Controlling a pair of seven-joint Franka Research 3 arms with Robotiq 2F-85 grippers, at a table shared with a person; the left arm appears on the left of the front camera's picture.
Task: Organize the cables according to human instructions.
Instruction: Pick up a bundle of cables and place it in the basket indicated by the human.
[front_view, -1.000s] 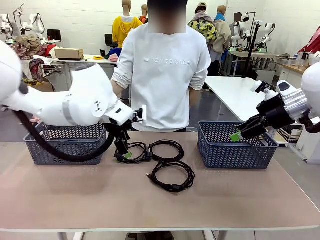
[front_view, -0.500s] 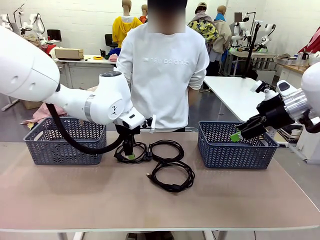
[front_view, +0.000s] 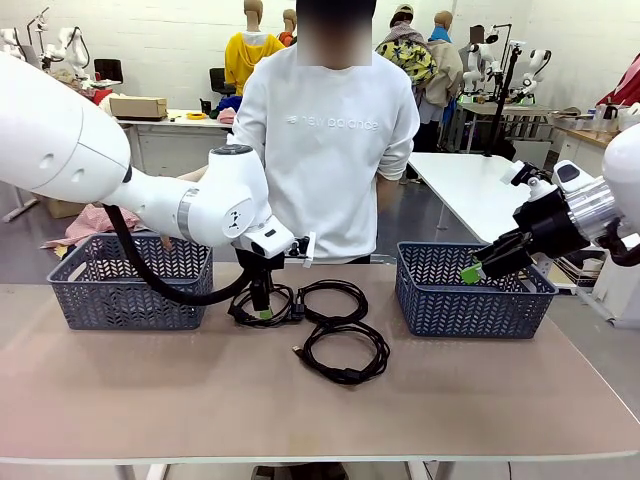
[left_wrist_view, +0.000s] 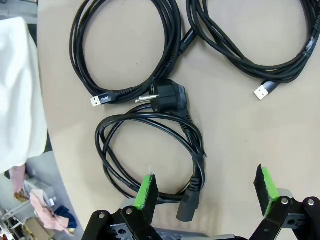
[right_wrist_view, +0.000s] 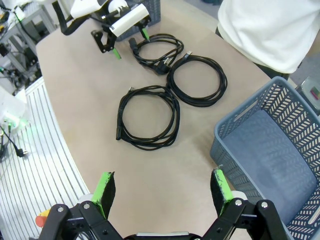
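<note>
Now your left jaws gape over the plug cable (left_wrist_view: 167, 96); dropping crooked could snag its neighbour (left_wrist_view: 171, 45). Right jaws open too.

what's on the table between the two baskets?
Three coiled cables, with the left pincer open over the leftmost coil; the front view shows it.

Table (front_view: 150, 395) with cables (front_view: 331, 322), two baskets (front_view: 470, 300)

Bright, even overhead light fills the room, casting only soft, faint shadows on the counter (front_view: 150, 390). All views are sharp. Both wrist views bend straight edges near their borders, with no strong glare.
</note>
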